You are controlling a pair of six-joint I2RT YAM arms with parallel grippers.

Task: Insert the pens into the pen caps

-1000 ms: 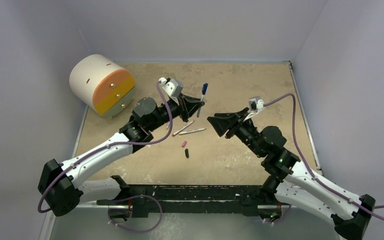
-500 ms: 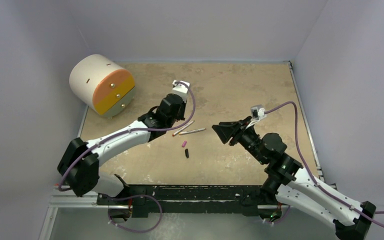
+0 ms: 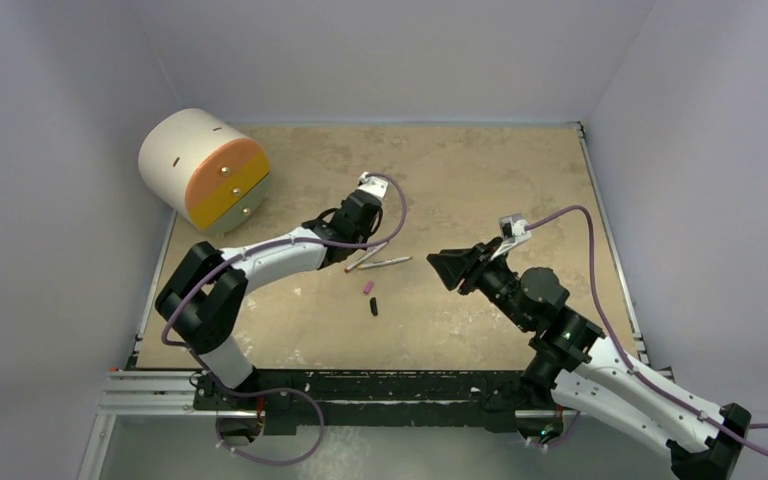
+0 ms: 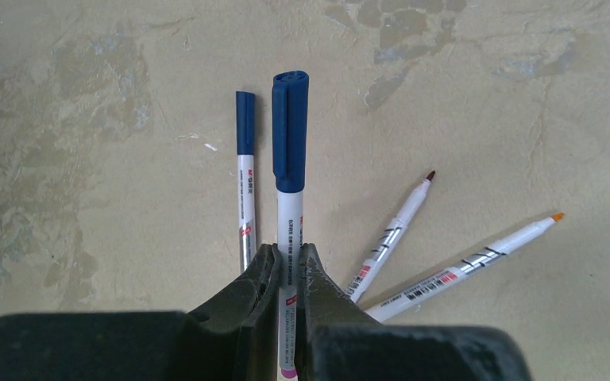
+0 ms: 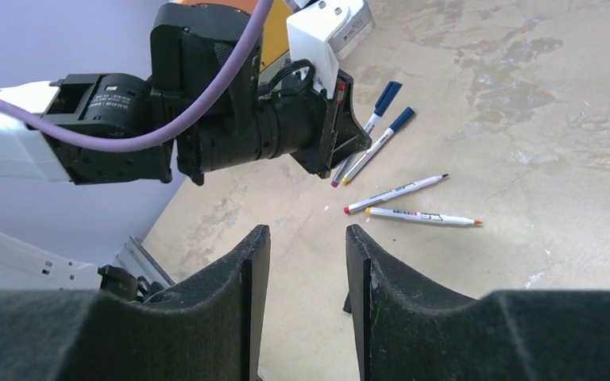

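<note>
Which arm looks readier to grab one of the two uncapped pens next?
Probably the right. The right end effector is open, empty and faces the uncapped pens. The left end effector is shut on a blue-capped pen, which it would have to put down first.

From above, the left arm point(image 3: 290, 245) covers the left claw point(image 4: 288, 251).
</note>
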